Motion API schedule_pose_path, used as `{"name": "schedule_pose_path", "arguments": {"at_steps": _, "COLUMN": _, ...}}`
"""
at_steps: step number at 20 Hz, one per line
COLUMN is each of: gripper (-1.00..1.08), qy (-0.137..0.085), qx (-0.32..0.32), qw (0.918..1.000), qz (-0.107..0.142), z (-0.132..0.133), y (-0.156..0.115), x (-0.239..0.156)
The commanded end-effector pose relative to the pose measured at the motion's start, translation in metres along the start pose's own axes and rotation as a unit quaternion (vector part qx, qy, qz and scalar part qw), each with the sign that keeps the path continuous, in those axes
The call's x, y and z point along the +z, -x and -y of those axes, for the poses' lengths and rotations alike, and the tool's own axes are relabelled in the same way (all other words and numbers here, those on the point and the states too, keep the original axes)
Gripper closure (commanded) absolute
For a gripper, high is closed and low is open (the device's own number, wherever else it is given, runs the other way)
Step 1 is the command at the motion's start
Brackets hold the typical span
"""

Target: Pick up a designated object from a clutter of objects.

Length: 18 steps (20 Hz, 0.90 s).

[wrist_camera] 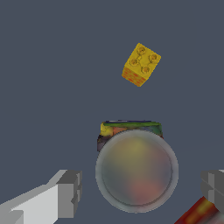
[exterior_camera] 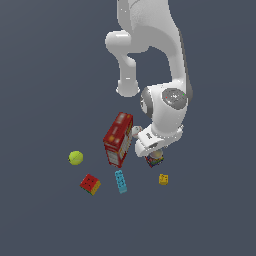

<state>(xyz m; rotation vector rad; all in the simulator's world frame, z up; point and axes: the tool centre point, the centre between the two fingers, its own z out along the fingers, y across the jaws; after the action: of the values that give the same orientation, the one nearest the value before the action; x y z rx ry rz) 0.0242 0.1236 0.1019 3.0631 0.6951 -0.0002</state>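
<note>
The small can (wrist_camera: pixel 136 168) is sitting directly beneath the hand (wrist_camera: pixel 142 192), centred between the 2 fingers (wrist_camera: pixel 70 192), which are standing spread wide on either side of it with a clear gap at each flank, so the hand is open and gripping nothing. In the wrist view the camera is looking almost straight down on the pale greyish lid, which is showing as a full circle, with a strip of the dark-blue, yellow and green label peeking out along one edge. That is placing the can upright on the dark counter (exterior_camera: pixel 45 215), its axis running vertically and its lid facing up toward the hand.

In the exterior view the can (exterior_camera: pixel 154 159) is showing just under the white hand (exterior_camera: pixel 148 148), mostly covered by it. The tall red box (exterior_camera: pixel 118 139) is standing tilted just beside the can, on the exterior view's left. The small yellow brick (exterior_camera: pixel 163 179) is lying near the can, apart from it. The cyan toy brick (exterior_camera: pixel 120 181), the colourful cube (exterior_camera: pixel 90 184) and the yellow-green tennis ball (exterior_camera: pixel 75 158) are lying farther toward the exterior view's left, well apart from the hand.
</note>
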Motion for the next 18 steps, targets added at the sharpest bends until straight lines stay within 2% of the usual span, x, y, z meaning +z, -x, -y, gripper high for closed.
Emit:
{"name": "schedule_pose_path", "arguments": {"at_steps": 1, "gripper": -0.92, "qy": 0.000, "qx": 0.000, "qw": 1.0000, "qz": 0.000, "z": 0.000, "y": 0.001, "x": 0.009}}
{"name": "schedule_pose_path", "arguments": {"at_steps": 7, "gripper": -0.92, "qy": 0.000, "qx": -0.001, "qw": 1.0000, "qz": 0.000, "z": 0.001, "y": 0.001, "x": 0.037}}
{"name": "schedule_pose_path", "arguments": {"at_steps": 12, "gripper": -0.92, "qy": 0.000, "qx": -0.001, "qw": 1.0000, "qz": 0.000, "z": 0.001, "y": 0.000, "x": 0.044}}
{"name": "schedule_pose_path", "arguments": {"at_steps": 13, "gripper": 1.08, "qy": 0.000, "qx": -0.001, "qw": 1.0000, "qz": 0.000, "z": 0.001, "y": 0.000, "x": 0.044}}
{"name": "schedule_pose_path", "arguments": {"at_steps": 18, "gripper": 1.08, "qy": 0.000, "qx": -0.001, "qw": 1.0000, "qz": 0.000, "z": 0.001, "y": 0.000, "x": 0.044}}
